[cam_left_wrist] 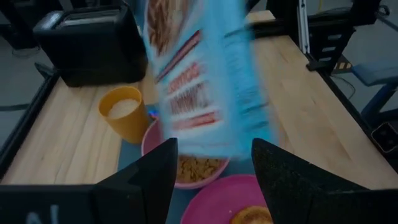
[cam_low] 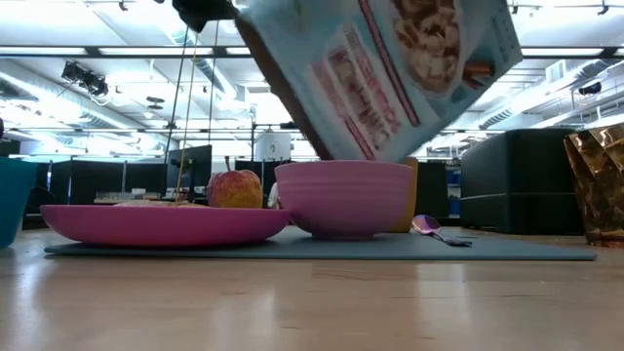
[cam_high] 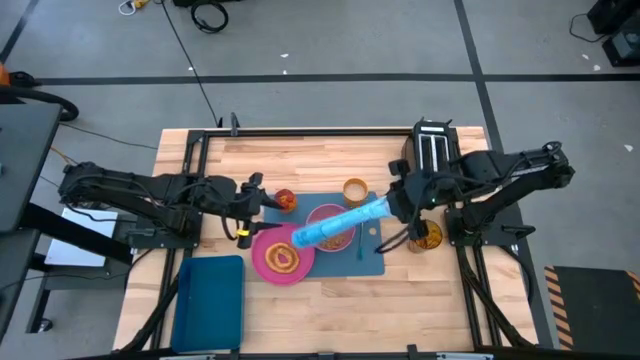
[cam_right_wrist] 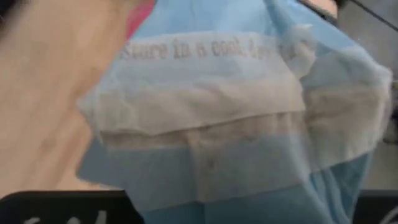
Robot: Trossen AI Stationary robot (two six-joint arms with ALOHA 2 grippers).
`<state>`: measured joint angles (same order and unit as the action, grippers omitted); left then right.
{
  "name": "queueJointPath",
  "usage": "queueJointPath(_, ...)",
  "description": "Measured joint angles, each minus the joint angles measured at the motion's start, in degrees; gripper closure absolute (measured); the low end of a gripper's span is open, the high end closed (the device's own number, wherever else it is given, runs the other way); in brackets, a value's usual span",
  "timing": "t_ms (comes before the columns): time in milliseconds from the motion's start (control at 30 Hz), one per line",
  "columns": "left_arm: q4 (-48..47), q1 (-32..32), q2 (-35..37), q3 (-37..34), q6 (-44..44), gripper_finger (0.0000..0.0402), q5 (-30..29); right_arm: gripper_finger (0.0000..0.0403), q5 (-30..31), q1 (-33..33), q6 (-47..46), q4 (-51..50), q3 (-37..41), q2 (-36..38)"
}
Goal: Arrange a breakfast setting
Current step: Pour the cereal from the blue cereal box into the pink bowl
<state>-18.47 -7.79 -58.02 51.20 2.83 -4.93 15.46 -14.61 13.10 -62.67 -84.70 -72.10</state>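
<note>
My right gripper (cam_high: 397,205) is shut on the blue cereal box (cam_high: 345,221), which is tipped over the pink bowl (cam_high: 330,228). The bowl (cam_left_wrist: 189,169) holds cereal. The bowl, the pink plate (cam_high: 281,260) with a bagel, the spoon (cam_low: 435,230) and the orange cup (cam_high: 355,190) sit on the blue placemat (cam_high: 372,262). The red apple (cam_high: 286,200) lies at the mat's far left corner. My left gripper (cam_high: 246,214) is open and empty, left of the plate; its fingers (cam_left_wrist: 155,177) point toward the box. My right gripper holds the cereal box by its raised end (cam_high: 385,207), coming from the table's right. The box fills the right wrist view (cam_right_wrist: 236,124) and hides the fingers. The box is lifted clear and slants down to the left, its lower end (cam_high: 304,237) over the bowl.
A black toaster (cam_high: 432,150) stands at the far right. A dark-blue tray (cam_high: 210,298) lies at the near left. A crinkled gold object (cam_high: 426,236) sits right of the placemat. Bare wood lies along the near edge.
</note>
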Motion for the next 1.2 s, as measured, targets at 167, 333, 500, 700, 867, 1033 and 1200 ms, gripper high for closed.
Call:
queueJointPath(167, -0.39, 0.00, 0.82, -0.02, -0.58, 0.0186, -0.02, 0.0281, 0.72, 0.41, -1.59, 1.10, 0.03, 0.03)
queueJointPath(333, -0.45, 0.00, 1.16, -0.03, -0.65, 0.0186, -0.04, 0.0281, 0.76, 0.07, -1.54, 0.31, -0.03, 0.01)
queueJointPath(500, -0.71, -0.09, 1.16, -0.04, -0.87, 0.0186, -0.04, 0.0281, -1.54, -0.92, -0.66, 0.87, -0.08, 0.01)
queueJointPath(700, -0.65, -0.11, 1.14, -0.04, -1.08, 0.0186, -0.04, 0.0281, 0.40, -1.04, -0.97, 0.14, -0.62, 0.10)
queueJointPath(867, -0.55, -0.04, 1.14, -0.04, -1.30, 0.0186, -0.02, 0.0281, -1.43, -0.80, -0.62, 0.41, -0.63, -0.21)
queueJointPath(1033, 0.73, 0.55, 1.14, -0.04, -1.11, 0.0186, -0.02, 0.0281, -1.88, -0.33, -0.43, -0.30, -2.06, -1.93)
queueJointPath(1200, 0.67, 0.55, 1.14, -0.04, -0.71, 0.0186, -0.02, 0.0281, -1.15, -0.48, -0.09, -1.33, -3.63, -3.46)
